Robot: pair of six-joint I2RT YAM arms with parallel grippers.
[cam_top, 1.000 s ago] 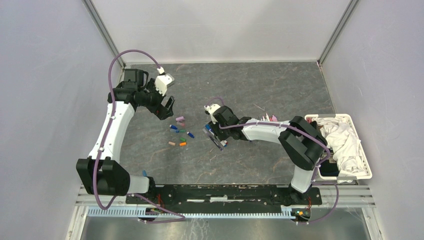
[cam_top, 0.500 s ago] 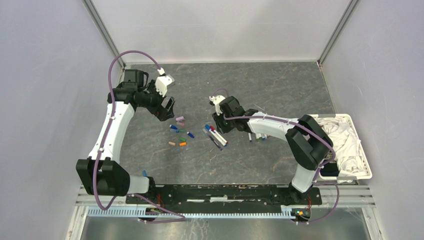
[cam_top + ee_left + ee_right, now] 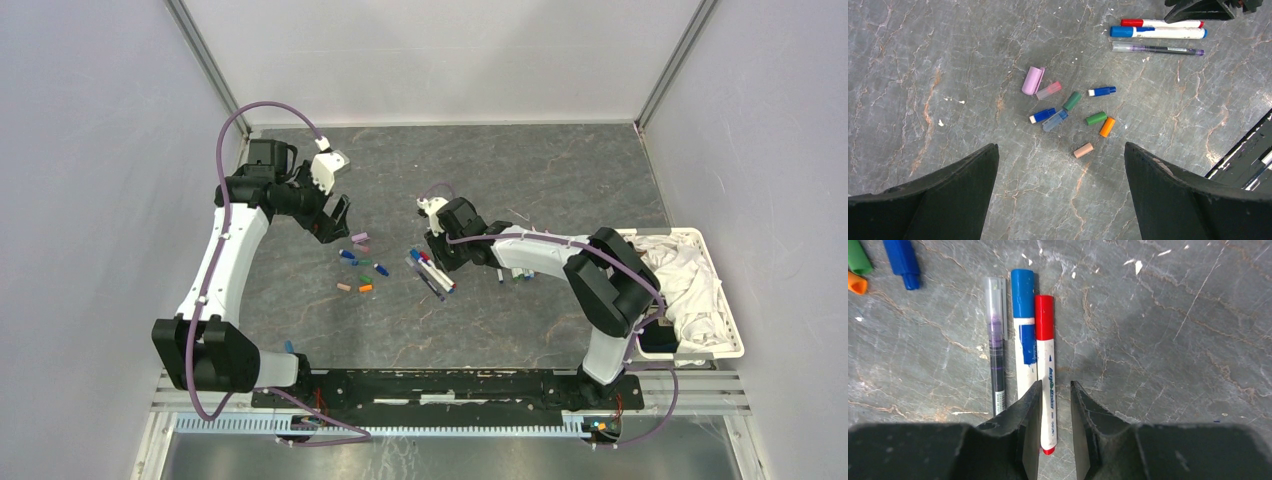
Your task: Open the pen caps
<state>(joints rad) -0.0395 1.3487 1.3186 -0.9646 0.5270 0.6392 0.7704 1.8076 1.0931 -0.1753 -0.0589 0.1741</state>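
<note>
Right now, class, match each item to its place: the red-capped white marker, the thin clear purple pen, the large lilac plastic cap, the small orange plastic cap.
Items:
1 red-capped white marker
2 thin clear purple pen
3 large lilac plastic cap
4 small orange plastic cap

Places:
A beside the green cap
B between the right gripper jaws
C next to the pink cap
D on the blue-capped marker side away from the red one

Pairs: 1-B, 2-D, 3-C, 4-A
</note>
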